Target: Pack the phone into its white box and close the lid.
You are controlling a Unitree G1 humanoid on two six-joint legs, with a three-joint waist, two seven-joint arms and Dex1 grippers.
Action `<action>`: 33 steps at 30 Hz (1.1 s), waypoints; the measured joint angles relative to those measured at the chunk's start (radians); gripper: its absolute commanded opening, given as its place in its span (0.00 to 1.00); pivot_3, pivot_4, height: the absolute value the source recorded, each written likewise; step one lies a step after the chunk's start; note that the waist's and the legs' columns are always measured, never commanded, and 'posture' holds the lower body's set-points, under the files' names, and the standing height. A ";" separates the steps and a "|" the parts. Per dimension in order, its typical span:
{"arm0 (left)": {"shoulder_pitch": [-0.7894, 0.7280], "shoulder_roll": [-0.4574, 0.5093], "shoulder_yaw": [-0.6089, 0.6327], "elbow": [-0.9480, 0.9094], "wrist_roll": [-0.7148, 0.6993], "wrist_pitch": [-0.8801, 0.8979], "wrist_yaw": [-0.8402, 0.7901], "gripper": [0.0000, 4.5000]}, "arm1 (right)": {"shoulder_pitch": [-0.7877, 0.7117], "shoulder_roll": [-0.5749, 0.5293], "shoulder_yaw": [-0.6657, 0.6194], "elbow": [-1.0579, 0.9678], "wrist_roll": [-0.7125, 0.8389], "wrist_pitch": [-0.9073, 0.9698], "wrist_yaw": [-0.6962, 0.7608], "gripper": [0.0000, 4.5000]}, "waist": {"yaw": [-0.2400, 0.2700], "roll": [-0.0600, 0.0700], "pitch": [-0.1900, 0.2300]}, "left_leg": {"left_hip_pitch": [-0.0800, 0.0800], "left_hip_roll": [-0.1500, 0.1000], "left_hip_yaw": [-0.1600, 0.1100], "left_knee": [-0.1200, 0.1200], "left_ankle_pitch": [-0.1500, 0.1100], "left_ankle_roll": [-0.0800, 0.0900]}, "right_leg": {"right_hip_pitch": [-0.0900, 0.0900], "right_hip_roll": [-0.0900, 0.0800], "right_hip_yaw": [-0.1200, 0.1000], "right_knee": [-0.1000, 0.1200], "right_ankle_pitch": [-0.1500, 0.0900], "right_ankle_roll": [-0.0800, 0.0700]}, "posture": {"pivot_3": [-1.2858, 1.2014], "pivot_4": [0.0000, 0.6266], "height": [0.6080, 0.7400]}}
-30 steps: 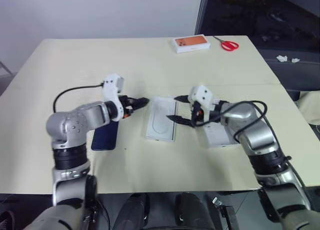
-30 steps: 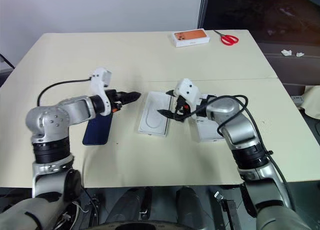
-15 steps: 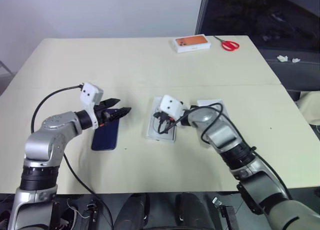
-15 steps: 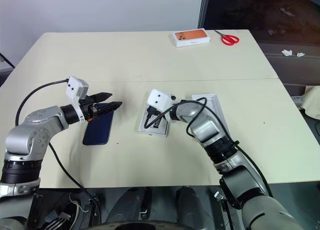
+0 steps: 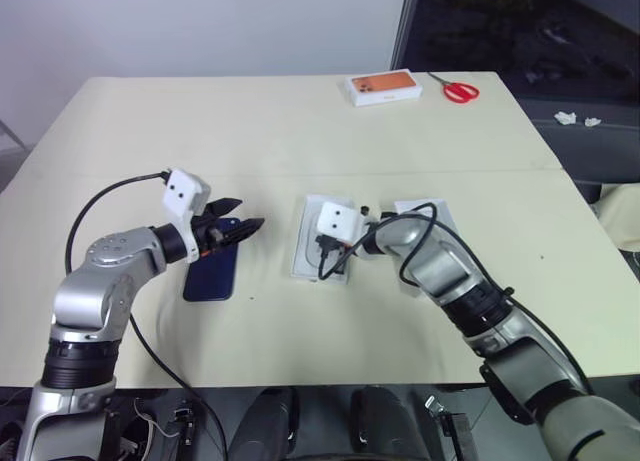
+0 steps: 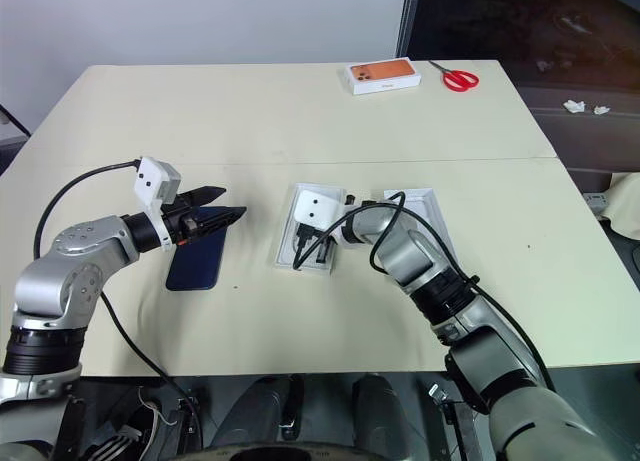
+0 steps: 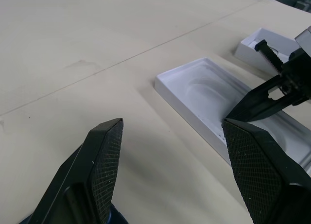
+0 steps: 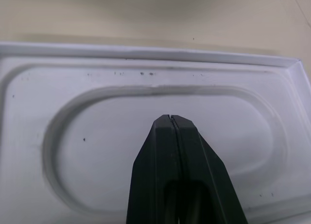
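The dark navy phone (image 5: 209,275) lies flat on the table at the left. My left gripper (image 5: 246,214) hovers open just above the phone's far end, with nothing between its fingers (image 7: 108,151). A shallow white tray (image 5: 342,205) with an oval recess, one half of the box, lies in the middle. My right gripper (image 8: 170,118) is shut, and its tip is down over that recess, holding nothing. The box's other half sits just right of the tray, partly hidden behind my right arm. One of the two halves is the lid.
A white box with an orange phone picture (image 5: 383,87) and red scissors (image 5: 460,91) lie at the table's far edge. A black cable loops off my left wrist (image 5: 100,201). The cream table (image 5: 250,131) has a seam across its middle.
My right gripper came down and leftward onto the tray and shut. My left gripper drew back to the left, from beside the tray to over the phone, still open.
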 measured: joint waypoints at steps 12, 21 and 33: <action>-0.022 -0.014 -0.035 0.027 0.037 -0.013 0.034 0.76 | 0.002 0.065 -0.168 -0.015 0.128 0.076 -0.009 0.00 | 0.000 0.000 0.000 | 0.000 0.000 0.000 0.000 0.000 0.000 | 0.000 0.000 0.000 0.001 0.000 0.000 | 0.52 0.24 1.00; -0.017 -0.017 -0.042 0.064 0.065 -0.003 0.061 0.76 | 0.018 -0.123 -0.249 0.015 0.143 0.002 0.034 0.00 | -0.002 0.000 0.000 | -0.001 0.000 0.001 0.000 0.000 0.001 | 0.002 0.000 0.000 0.001 0.000 0.000 | 0.52 0.24 1.00; 0.012 0.058 -0.006 0.116 0.039 0.033 0.005 0.76 | 0.023 0.007 -0.254 -0.024 0.185 0.024 0.001 0.00 | -0.013 0.000 0.000 | -0.001 0.001 0.001 -0.002 0.000 0.001 | -0.001 0.001 0.002 0.002 0.000 0.000 | 0.52 0.24 1.00</action>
